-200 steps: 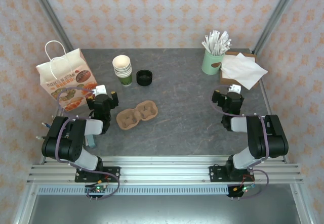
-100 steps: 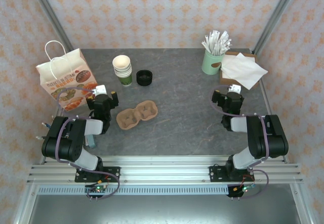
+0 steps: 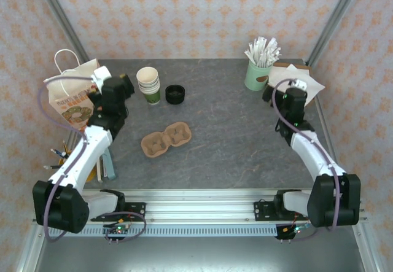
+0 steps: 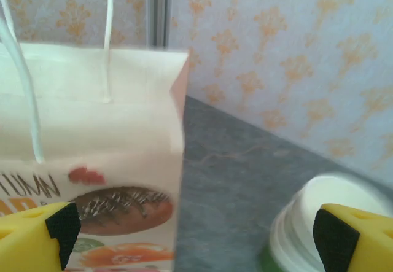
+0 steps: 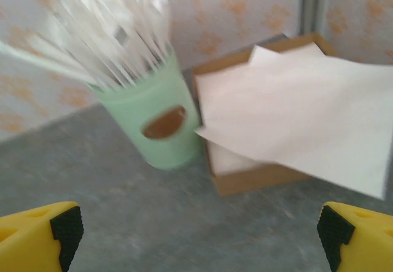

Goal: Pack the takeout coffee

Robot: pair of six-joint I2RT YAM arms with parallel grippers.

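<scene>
Both grippers open and empty; black lids standing free on the bench

I saw the left gripper (image 4: 196, 238) spread wide, pointing at the gap between the paper bag (image 3: 77, 100) and the stack of cups (image 3: 148, 83); the right gripper (image 5: 196, 235) stood just as wide, facing the straw holder (image 5: 153, 124) and the napkin box (image 5: 258, 177); the stack of black lids sat on the bench (image 3: 233, 137) just right of the cups, behind the pulp carrier (image 3: 166, 139), apart from both grippers.

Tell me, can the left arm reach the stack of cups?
Probably yes. The left gripper is open and close beside the stack of cups, with just bare table between them. The paper bag stands on its other side, out of the way.
</scene>
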